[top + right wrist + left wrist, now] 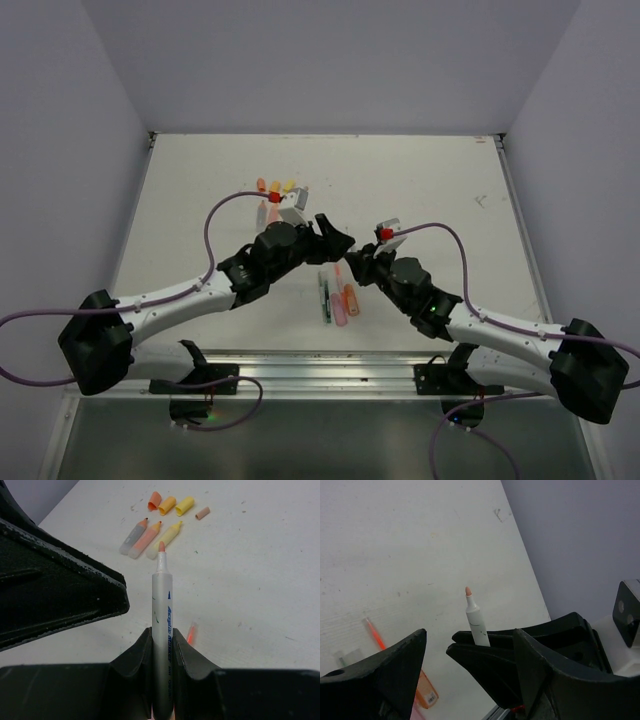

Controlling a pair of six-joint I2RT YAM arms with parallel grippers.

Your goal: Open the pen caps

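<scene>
The right gripper (163, 642) is clenched on the barrel of a white pen (162, 595). The pen sits in the groove between the two fingers, which hide its lower end. Its long axis runs straight out along the fingers, and the tip points away from the wrist, toward the far side of the table (260, 580). The pen is slim and pale grey-white, with blue lettering and a small blue triangle on its side. Its peach felt tip is uncapped.

The left gripper (470, 637) stands just beside the pen with its fingers spread apart, grasping nothing. From the left wrist, the pen's tip rises in the gap between them, leaning slightly left.

On the table between the two arms lie a green pen (324, 292) and two chunky markers (340, 305), pink and orange.

Farther out, three uncapped pens (145, 540), grey, orange and yellow, lie side by side with their tips pointing away. Just beyond them lie loose caps (167, 505), orange, amber and yellow, with a small pinkish cap (202, 513) to their right.
</scene>
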